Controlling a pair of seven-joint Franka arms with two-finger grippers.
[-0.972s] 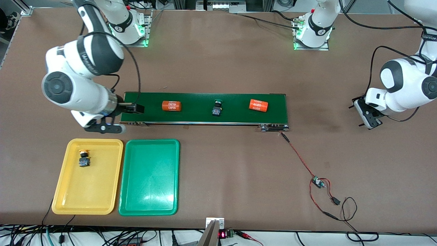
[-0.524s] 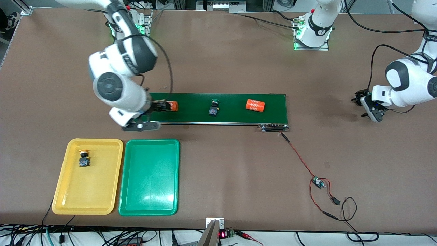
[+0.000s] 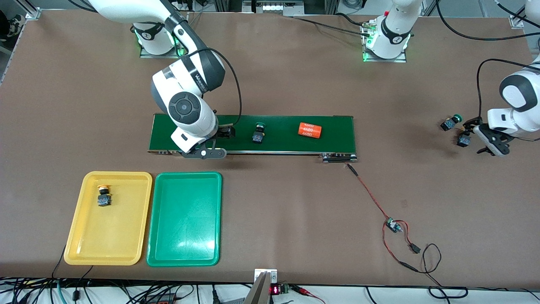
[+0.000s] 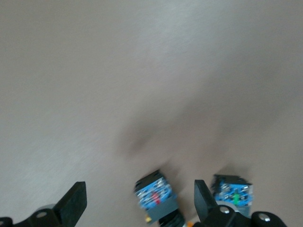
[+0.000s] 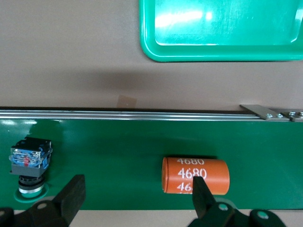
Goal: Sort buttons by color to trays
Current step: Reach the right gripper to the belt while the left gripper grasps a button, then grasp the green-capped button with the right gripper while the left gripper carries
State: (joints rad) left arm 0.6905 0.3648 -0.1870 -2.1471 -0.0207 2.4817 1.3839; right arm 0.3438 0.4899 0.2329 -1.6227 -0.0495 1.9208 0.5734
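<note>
A yellow-capped button (image 3: 103, 196) lies in the yellow tray (image 3: 80, 236); the green tray (image 3: 184, 253) beside it holds nothing. A green-capped button (image 3: 257, 134) (image 5: 29, 163) rides on the dark green belt. My right gripper (image 3: 219, 134) (image 5: 137, 189) hangs open low over the belt, one finger (image 5: 200, 187) in front of an orange "4680" cylinder (image 5: 189, 170). Toward the left arm's end of the table lie two more buttons. One has a green cap (image 3: 449, 123) (image 4: 233, 191). The other (image 3: 464, 139) (image 4: 155, 194), with a trace of orange at its cap, sits between the open fingers of my left gripper (image 3: 474, 137) (image 4: 139, 194).
A second orange cylinder (image 3: 310, 130) lies on the belt (image 3: 337, 135) toward the left arm's end. A red-and-black wire with a small circuit board (image 3: 392, 226) trails from the belt's roller toward the front camera.
My right arm has swept along the belt from its end to over the first cylinder. The belt's items have drifted toward the right arm's end. My left arm shifted, uncovering two buttons.
</note>
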